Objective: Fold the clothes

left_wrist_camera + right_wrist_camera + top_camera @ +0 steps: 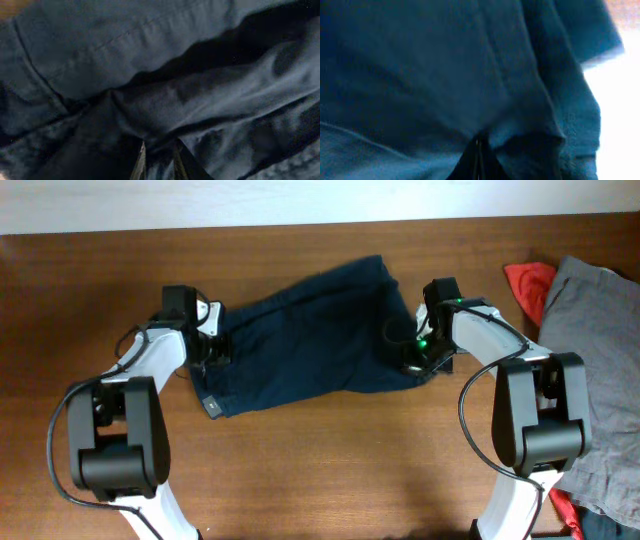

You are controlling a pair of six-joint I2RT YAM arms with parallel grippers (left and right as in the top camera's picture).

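Note:
The dark navy shorts (310, 330) lie spread and rumpled across the middle of the wooden table. My left gripper (212, 348) is at their left edge, near the waistband. In the left wrist view its fingers (159, 159) are part open over the navy fabric (175, 95). My right gripper (416, 356) is at the shorts' right edge. In the right wrist view its fingertips (479, 150) are pressed together, pinching a ridge of the fabric (445, 75). A small grey tag shows at the lower left end of the shorts.
A grey garment (600, 360) lies at the right side of the table, with a red cloth (530, 285) at its upper left and another red bit (568, 515) at the lower right. The table's far edge (300, 225) runs just behind the shorts.

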